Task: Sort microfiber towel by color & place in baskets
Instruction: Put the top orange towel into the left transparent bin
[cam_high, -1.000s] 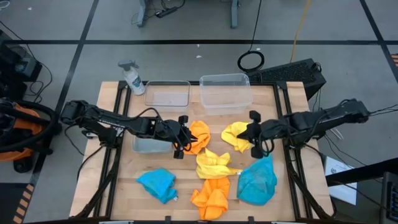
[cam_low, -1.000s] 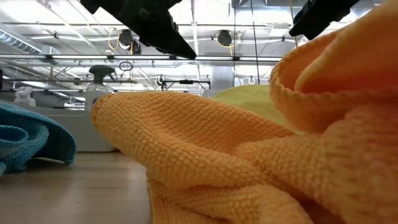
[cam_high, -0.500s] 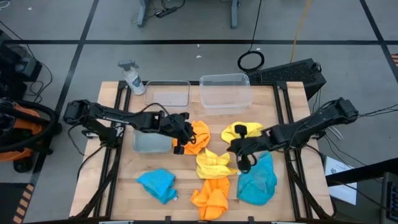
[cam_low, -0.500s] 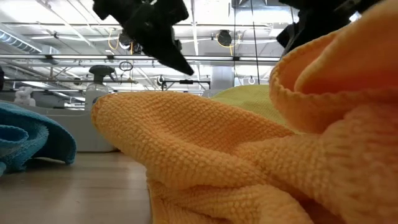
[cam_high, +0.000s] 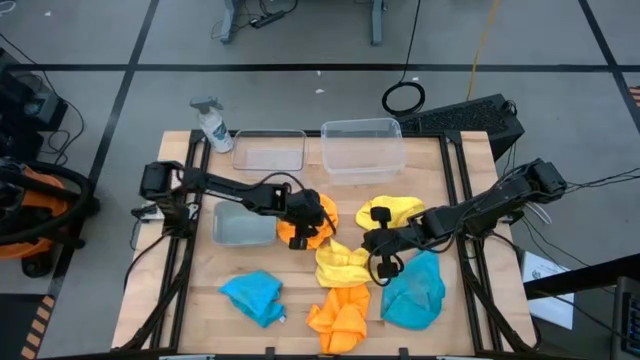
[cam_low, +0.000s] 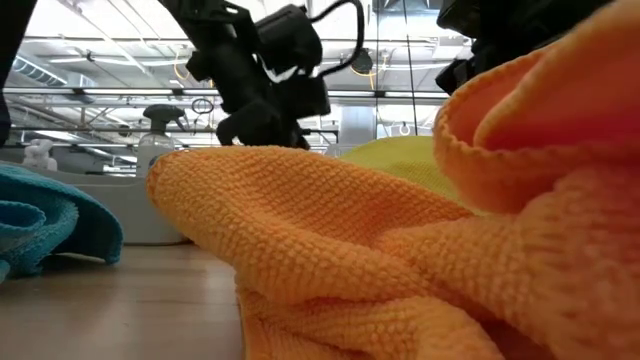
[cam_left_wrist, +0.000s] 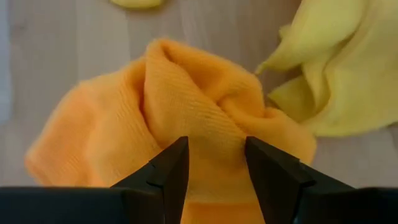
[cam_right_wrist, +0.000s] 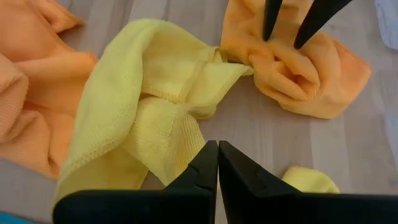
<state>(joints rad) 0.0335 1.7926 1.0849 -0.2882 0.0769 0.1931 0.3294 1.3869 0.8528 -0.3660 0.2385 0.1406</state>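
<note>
Six towels lie on the table: an orange towel (cam_high: 312, 218) under my left gripper (cam_high: 306, 228), a yellow towel (cam_high: 343, 264) beside my right gripper (cam_high: 384, 262), another yellow towel (cam_high: 392, 211), an orange towel (cam_high: 340, 316) near the front, and two blue towels (cam_high: 253, 294) (cam_high: 414, 290). My left gripper (cam_left_wrist: 214, 163) is open, with its fingers on either side of a raised fold. My right gripper (cam_right_wrist: 217, 163) is shut just above the near yellow towel's (cam_right_wrist: 149, 106) edge; I cannot tell whether it touches. Three clear baskets (cam_high: 269, 153) (cam_high: 362, 147) (cam_high: 240, 226) stand on the table. My left gripper comes at the orange towel from above, pointing down. Its open fingertips (cam_right_wrist: 268, 31) meet the cloth on either side of a raised fold (cam_left_wrist: 214, 134) in the towel's middle. The fold stands between the fingers and is not pinched. The towel lies bunched on the table.
A white spray bottle (cam_high: 212, 125) stands at the table's far left corner. The two far baskets sit along the far edge, and the third is left of the orange towel. The low view is mostly filled by the near orange towel (cam_low: 350, 260).
My left gripper has moved toward the table's right and come down onto the orange towel. My right gripper has moved from the far yellow towel toward the near edge and the left, to the yellow towel in the middle. The towels have stayed in place.
</note>
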